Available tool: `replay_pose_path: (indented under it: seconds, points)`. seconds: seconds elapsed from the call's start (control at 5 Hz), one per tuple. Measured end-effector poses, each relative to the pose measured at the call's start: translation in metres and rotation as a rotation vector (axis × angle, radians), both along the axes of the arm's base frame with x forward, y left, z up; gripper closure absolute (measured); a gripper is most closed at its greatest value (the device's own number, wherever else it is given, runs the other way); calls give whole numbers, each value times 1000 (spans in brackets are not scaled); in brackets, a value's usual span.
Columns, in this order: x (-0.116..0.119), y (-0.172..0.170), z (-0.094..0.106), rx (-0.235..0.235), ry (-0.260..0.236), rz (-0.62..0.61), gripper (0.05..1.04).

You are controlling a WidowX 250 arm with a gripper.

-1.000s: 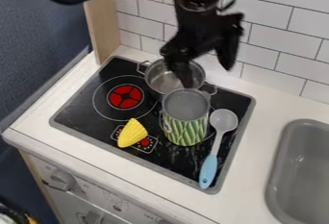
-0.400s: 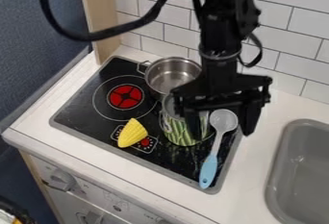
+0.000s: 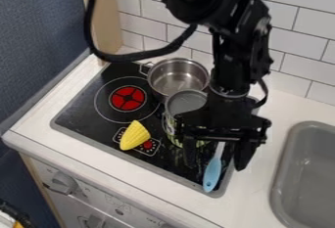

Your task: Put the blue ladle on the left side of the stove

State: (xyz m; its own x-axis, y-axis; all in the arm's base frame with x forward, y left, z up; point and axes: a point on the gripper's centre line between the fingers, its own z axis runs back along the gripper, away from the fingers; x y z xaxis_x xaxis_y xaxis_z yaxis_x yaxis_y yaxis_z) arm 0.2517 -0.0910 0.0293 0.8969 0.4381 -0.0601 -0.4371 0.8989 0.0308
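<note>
The gripper [image 3: 214, 161] hangs low over the right part of the stove, open, with one finger on each side of the ladle's handle. The blue ladle [image 3: 212, 174] lies along the stove's right side, its light blue handle end toward the front edge. Its grey bowl is hidden behind the gripper. The black stove [image 3: 78, 109] has a red burner marking on its left side.
A yellow corn-like piece [image 3: 134, 135] lies at the stove's front left. A patterned can [image 3: 185, 102] stands just left of the gripper, partly covered by it. Behind is a metal pot [image 3: 177, 75]. A grey sink [image 3: 307, 173] is at the right.
The gripper has come down and toward the front, from above the can and pot to around the ladle's handle. The ladle, can, pot and yellow piece have stayed put.
</note>
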Motion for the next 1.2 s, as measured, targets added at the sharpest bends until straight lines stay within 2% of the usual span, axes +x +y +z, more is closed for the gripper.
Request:
replay_pose_path:
  seconds: [0.2, 0.4, 0.6, 0.8, 1.0, 1.2]
  points:
    - [10, 8, -18, 78, 59, -77, 83]
    - [13, 13, -36, 101, 78, -159, 83]
    - [11, 9, -43, 60, 51, -216, 83]
    - [10, 6, -46, -38, 22, -299, 118]
    - [12, 10, -45, -51, 2, -291, 392]
    - [12, 11, -45, -43, -14, -276, 691]
